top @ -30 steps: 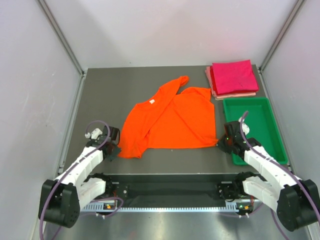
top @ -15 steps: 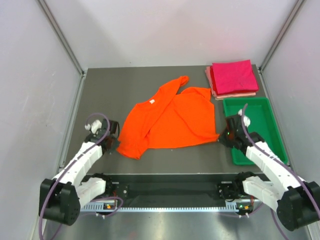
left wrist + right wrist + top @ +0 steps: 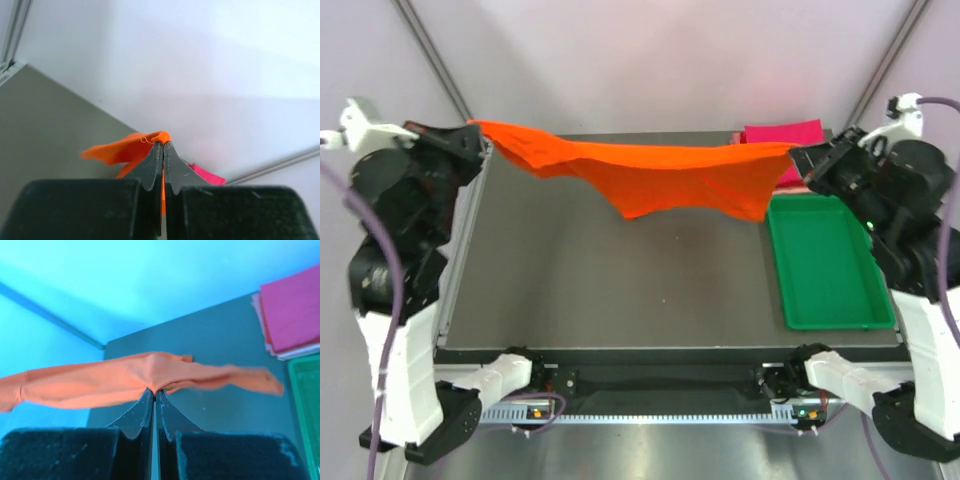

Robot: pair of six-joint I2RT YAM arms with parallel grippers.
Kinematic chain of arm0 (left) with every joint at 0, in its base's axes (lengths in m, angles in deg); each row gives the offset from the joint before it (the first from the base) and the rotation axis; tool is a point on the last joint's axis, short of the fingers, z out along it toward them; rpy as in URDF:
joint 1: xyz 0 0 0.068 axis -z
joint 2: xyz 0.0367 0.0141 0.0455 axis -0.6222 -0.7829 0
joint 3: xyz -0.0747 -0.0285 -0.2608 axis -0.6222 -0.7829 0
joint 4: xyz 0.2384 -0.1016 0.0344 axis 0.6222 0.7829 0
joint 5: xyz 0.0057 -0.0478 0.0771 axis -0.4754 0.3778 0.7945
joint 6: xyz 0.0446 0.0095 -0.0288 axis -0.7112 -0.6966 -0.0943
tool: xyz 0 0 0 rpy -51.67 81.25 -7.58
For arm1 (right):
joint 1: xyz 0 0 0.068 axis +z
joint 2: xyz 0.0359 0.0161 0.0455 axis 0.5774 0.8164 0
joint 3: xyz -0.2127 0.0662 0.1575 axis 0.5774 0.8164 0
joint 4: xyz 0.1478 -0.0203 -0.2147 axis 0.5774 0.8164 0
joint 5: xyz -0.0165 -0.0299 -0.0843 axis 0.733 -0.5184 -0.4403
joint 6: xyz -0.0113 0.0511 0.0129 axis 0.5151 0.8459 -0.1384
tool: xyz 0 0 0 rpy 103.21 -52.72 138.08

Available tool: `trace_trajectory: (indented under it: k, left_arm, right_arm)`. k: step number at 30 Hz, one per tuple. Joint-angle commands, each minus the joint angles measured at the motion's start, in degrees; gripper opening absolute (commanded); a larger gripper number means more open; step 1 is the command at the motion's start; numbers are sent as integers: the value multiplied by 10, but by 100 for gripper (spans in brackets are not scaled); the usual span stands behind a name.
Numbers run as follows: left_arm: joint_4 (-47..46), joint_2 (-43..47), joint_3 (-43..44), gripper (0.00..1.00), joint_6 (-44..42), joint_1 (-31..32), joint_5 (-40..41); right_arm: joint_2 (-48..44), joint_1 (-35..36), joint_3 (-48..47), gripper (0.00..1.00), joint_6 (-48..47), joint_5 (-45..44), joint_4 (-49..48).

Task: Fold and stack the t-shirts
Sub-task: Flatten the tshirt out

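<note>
The bright orange t-shirt (image 3: 650, 172) hangs stretched in the air between my two raised grippers, sagging in the middle above the table. My left gripper (image 3: 475, 128) is shut on its left end; in the left wrist view the cloth (image 3: 125, 148) sits pinched at the fingertips of that gripper (image 3: 163, 144). My right gripper (image 3: 798, 152) is shut on its right end; in the right wrist view the cloth (image 3: 115, 380) bunches at the tips of that gripper (image 3: 154, 391). The folded magenta t-shirt (image 3: 790, 131) lies at the back right on a pale pink one, whose edge shows in the right wrist view (image 3: 300, 351).
A green plastic tray (image 3: 825, 262) sits at the right side of the dark grey table (image 3: 620, 290), just in front of the folded stack. White walls with metal rails close in the left, right and back.
Both arms have risen from near the table's front edge, lifting the orange t-shirt off the table. It now hangs spread between them toward the back.
</note>
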Motion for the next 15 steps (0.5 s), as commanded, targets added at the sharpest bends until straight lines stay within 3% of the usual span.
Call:
trace_trajectory:
  k: [1, 8, 15]
  left_arm:
    - [57, 14, 70, 0, -30, -1, -32]
    - [100, 51, 103, 0, -26, 0, -71]
    - [46, 13, 28, 0, -73, -1, -60]
  right_arm:
    - [-40, 10, -45, 0, -19, 49, 71]
    - [-135, 10, -31, 0, 12, 70, 88]
    - [-85, 10, 47, 0, -10, 101, 7]
